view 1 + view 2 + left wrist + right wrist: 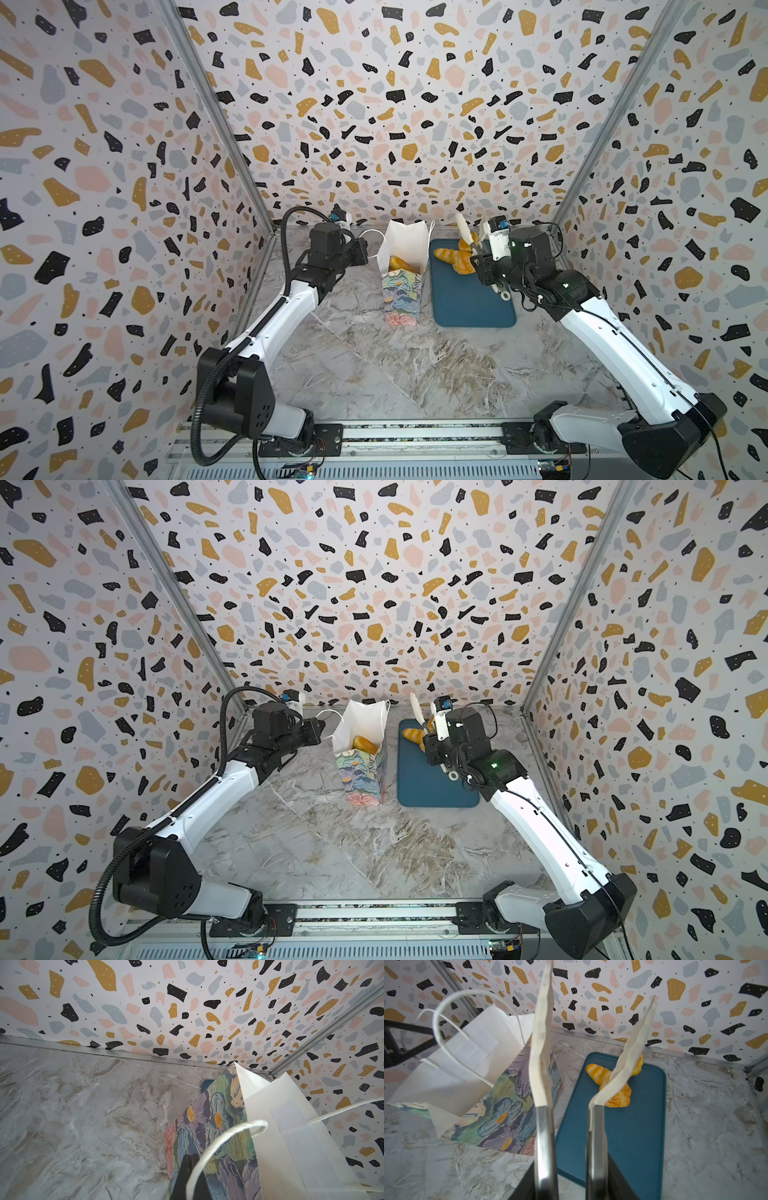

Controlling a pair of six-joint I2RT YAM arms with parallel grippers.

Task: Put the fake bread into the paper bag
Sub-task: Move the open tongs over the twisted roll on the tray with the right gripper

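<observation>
The paper bag (401, 299) (361, 777) stands upright and open, with one golden fake bread (399, 262) (365, 744) inside it. My left gripper (365, 251) (190, 1156) is shut on the bag's white cord handle (218, 1142), which runs along the seam between its fingers. More fake bread (451, 255) (600, 1075) lies at the far end of the teal tray (469, 303) (623, 1136). My right gripper (484, 266) (572, 1188) holds metal tongs (546, 1147). Their cream tips (542, 1043) stand apart and empty above the tray's breads.
The bag (500, 1105) and the tray (432, 783) stand side by side, close to the back wall (415, 124). The right side wall (758, 1084) runs near the tray. The grey marble tabletop (395, 374) stretches toward the arm bases.
</observation>
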